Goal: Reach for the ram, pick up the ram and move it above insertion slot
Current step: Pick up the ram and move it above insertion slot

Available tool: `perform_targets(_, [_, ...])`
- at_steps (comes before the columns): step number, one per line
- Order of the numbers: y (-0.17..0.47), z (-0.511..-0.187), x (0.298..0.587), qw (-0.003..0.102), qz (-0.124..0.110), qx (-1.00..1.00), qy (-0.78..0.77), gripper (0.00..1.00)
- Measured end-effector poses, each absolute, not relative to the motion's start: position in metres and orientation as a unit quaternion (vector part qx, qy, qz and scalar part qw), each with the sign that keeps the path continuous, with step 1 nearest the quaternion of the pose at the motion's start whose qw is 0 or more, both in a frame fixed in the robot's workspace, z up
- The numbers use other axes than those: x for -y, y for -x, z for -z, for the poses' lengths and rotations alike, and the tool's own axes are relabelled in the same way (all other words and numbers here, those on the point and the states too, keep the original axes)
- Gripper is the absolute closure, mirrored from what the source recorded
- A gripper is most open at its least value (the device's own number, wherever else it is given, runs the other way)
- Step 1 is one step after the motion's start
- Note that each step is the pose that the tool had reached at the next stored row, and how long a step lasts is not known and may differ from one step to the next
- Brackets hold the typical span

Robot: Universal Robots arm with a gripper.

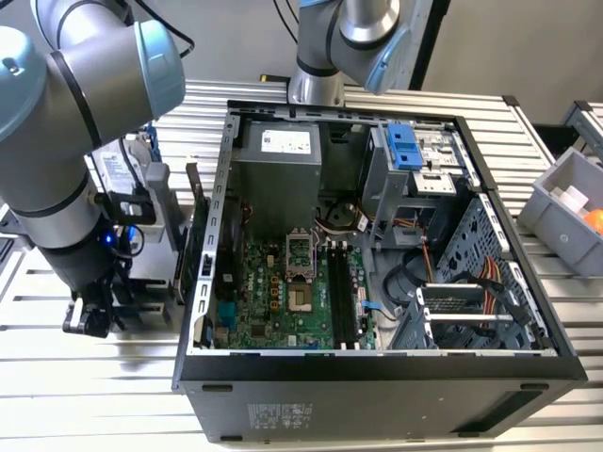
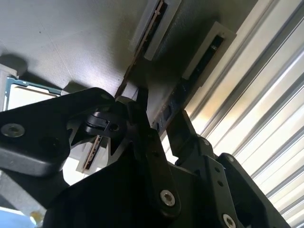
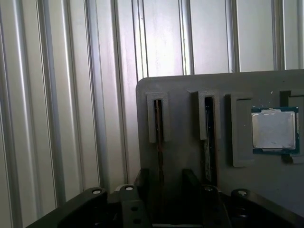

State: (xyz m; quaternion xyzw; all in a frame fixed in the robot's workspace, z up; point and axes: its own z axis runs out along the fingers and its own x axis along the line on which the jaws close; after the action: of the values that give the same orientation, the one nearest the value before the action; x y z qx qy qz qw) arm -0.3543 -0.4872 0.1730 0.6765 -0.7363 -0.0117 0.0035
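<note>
Two ram sticks stand on edge in slots of a grey holder (image 3: 190, 95): a brownish ram (image 3: 159, 126) and a darker one (image 3: 209, 137). In the first wrist view my gripper (image 3: 171, 192) hangs close over the holder's edge, open, its dark fingers (image 3: 191, 183) apart on either side of the brownish ram and clear of it. The second wrist view shows the gripper (image 2: 161, 128) beside both sticks (image 2: 142, 47). In the exterior view the gripper (image 1: 89, 315) is low at the left, outside the computer case. The black insertion slots (image 1: 344, 292) lie on the green motherboard.
A processor chip (image 3: 274, 130) sits in the holder beside the sticks. The open black case (image 1: 377, 377) holds a power supply (image 1: 278, 174), drive cage (image 1: 415, 160) and cables. A grey bin (image 1: 570, 202) stands at the exterior view's right. The table is ribbed aluminium (image 3: 57, 95).
</note>
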Motion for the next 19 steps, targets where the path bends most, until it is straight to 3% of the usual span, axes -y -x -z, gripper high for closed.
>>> perform_targets(19, [0.354,-0.183,0.487,0.005,0.012,0.733,-0.68,0.0])
